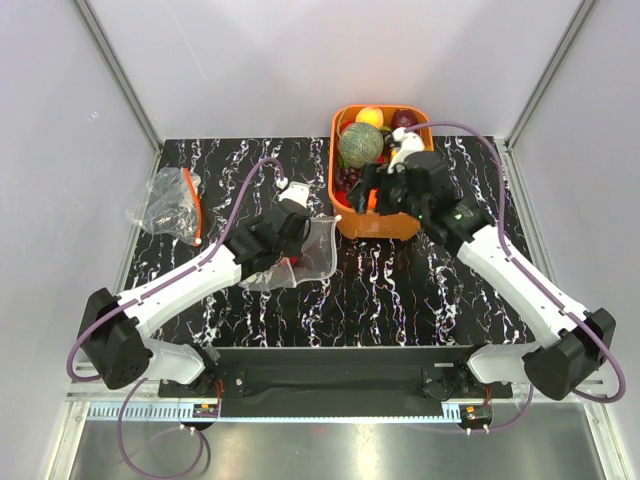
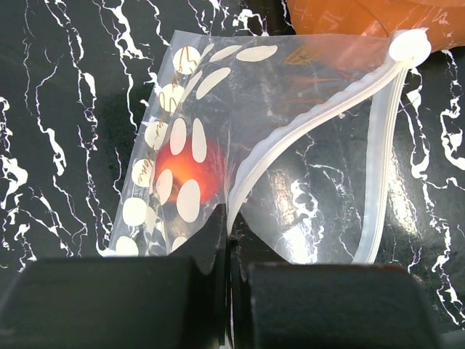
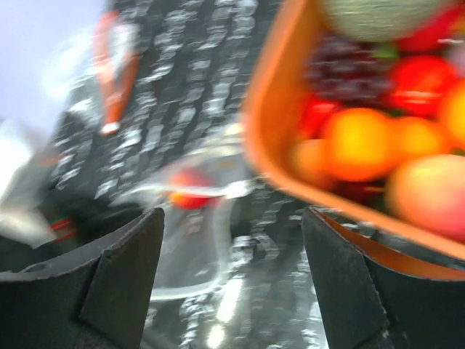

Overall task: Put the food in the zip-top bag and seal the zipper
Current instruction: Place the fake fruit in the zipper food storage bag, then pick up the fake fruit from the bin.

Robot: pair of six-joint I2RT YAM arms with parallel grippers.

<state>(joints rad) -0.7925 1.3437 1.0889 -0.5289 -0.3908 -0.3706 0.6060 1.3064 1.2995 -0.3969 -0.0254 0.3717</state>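
Observation:
The zip-top bag (image 2: 290,94), clear with white dots, lies on the black marbled table just left of the orange basket (image 1: 411,222). A small red-peach fruit (image 2: 206,173) sits inside it. My left gripper (image 2: 229,225) is shut on the bag's mouth edge, pinching one side of the pale zipper (image 2: 320,109), and the mouth gapes open. My right gripper (image 3: 232,247) is open and empty, hovering over the basket's near left corner (image 1: 375,195). The right wrist view is blurred. The green netted melon (image 1: 360,145) and an orange fruit (image 1: 370,117) lie in the basket.
The basket (image 3: 272,87) holds several more toy fruits, among them dark grapes (image 3: 341,69). A crumpled clear bag with an orange strip (image 1: 172,205) lies at the table's far left. Grey walls close in the table on the back and both sides.

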